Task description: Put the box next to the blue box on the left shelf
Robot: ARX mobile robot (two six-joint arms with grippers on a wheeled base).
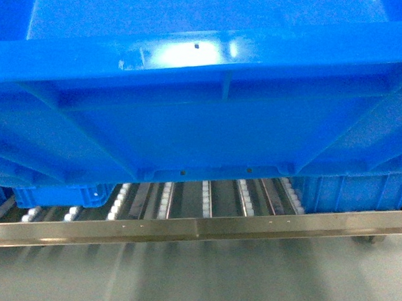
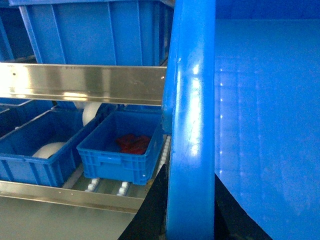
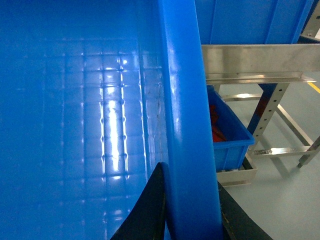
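You have the large bright-blue plastic open-top crate (image 1: pixel 199 111) held up close in front of the head camera, its ribbed outer wall and thick flat rim filling most of that view, level with the front of the shelf and above the open stretch of roller track (image 1: pixel 206 198). Each arm clamps it by a side rim: the left gripper (image 2: pixel 190 210) has one dark finger on either side of the left rim, and the right gripper (image 3: pixel 192 210) straddles the right rim the same way, so both sets of jaws are closed on the crate. Inside, you see only its bare gridded floor. On the left of the shelf sits a smaller blue plastic bin (image 2: pixel 122 147) holding something red (image 2: pixel 134 143), too small to identify; left of it another blue bin (image 2: pixel 35 152) holds a white rounded object (image 2: pixel 49 149). On the right side a further blue bin (image 3: pixel 227 135) also shows red contents. More blue crates (image 2: pixel 97 32) stand on the tier above, behind a shiny steel rail (image 2: pixel 82 82). The lower steel front rail (image 1: pixel 204 228) runs across below the rollers, and beneath it lies smooth grey floor (image 1: pixel 205 276).
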